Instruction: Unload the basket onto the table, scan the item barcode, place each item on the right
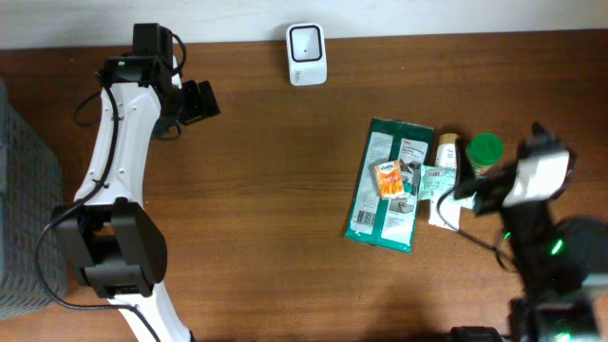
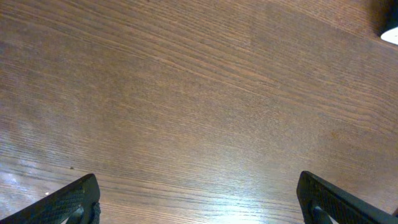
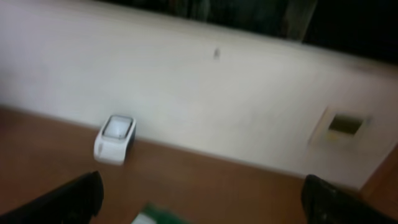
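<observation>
Left tool and right tool both gape wide, grasping nothing. The green packet lies on the counter, well apart from the barcode scanner. By my judgement nothing is scanned yet, so pick-up and scanning are both left to do.

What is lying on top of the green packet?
A small orange packet lies on the green packet; a pale sachet meets its right edge. The print beneath the orange one is covered.

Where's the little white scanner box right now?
In the overhead view, the white scanner stands at the far edge of the table, right against the wall. It is well apart from the green packet, which lies nearer and to its right.
</observation>
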